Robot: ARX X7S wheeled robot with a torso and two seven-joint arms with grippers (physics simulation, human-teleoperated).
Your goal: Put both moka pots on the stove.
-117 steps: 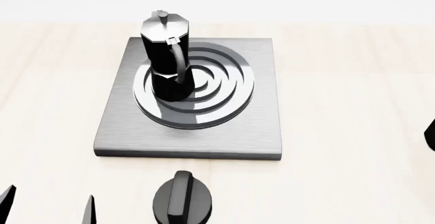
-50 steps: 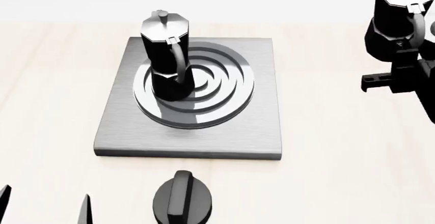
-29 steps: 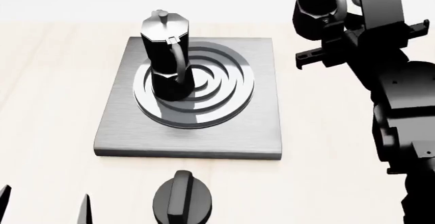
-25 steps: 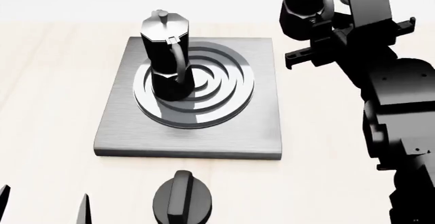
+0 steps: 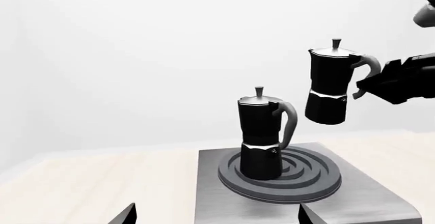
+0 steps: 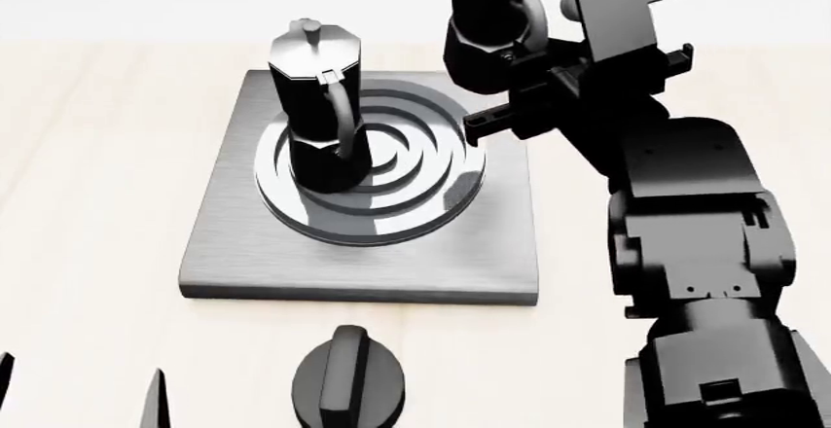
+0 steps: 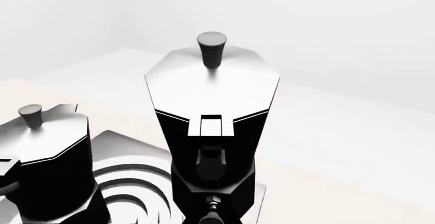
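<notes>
One moka pot (image 6: pixel 318 107) stands upright on the left part of the stove's (image 6: pixel 500 253) ringed burner (image 6: pixel 429 185). The other moka pot (image 6: pixel 487 19) hangs in the air above the stove's far right corner, with my right gripper (image 6: pixel 535 58) shut on its handle. The left wrist view shows this pot (image 5: pixel 329 86) higher than the standing pot (image 5: pixel 260 137) and to one side of it. In the right wrist view the held pot (image 7: pixel 211 112) fills the middle, with the other pot (image 7: pixel 51 158) beside it. My left gripper (image 6: pixel 81 401) is open and holds nothing, near the table's front edge.
A squat black dial knob (image 6: pixel 348 384) sits on the pale wooden table (image 6: pixel 91 204) just in front of the stove. My right arm (image 6: pixel 695 233) reaches over the table to the right of the stove.
My right arm has come in from the right carrying the second moka pot, moving left until the pot is over the stove's far right corner. The first pot has not moved.
</notes>
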